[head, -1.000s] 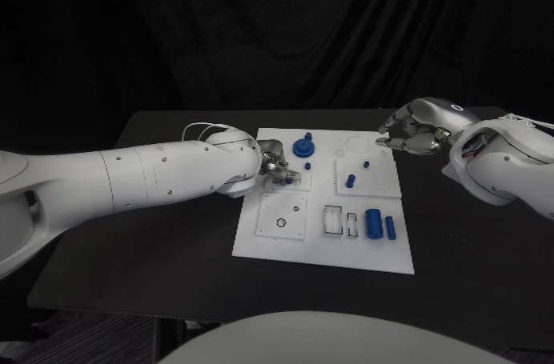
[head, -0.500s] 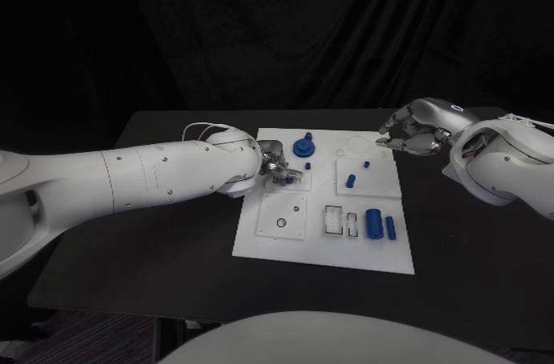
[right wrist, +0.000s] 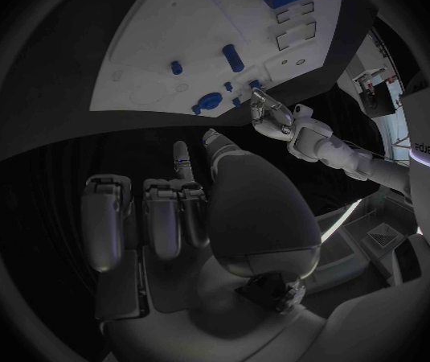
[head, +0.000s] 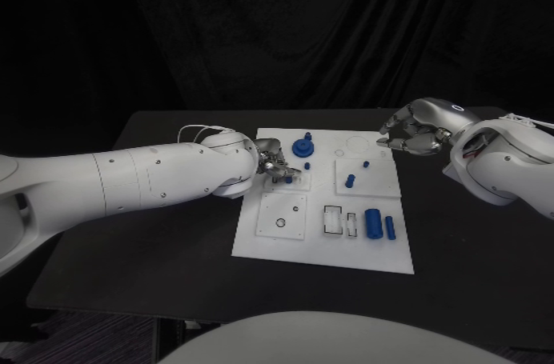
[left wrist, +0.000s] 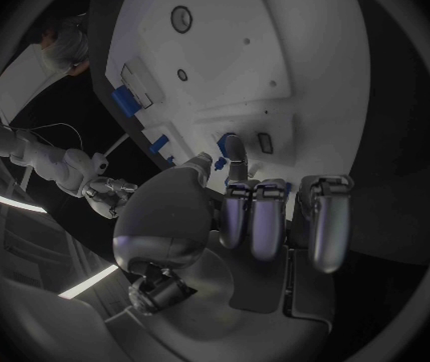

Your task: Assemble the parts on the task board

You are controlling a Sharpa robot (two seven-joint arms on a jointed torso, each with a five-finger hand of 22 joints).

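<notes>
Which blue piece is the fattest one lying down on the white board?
The thick blue cylinder near the front right of the task board. It lies flat beside a much thinner blue rod; the other pieces are smaller or stand upright.

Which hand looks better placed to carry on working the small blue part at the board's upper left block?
Left, probably. The left hand is over the task board with its fingertips at the small blue part. The right hand hovers off the board's far right corner, fingers curled.
</notes>
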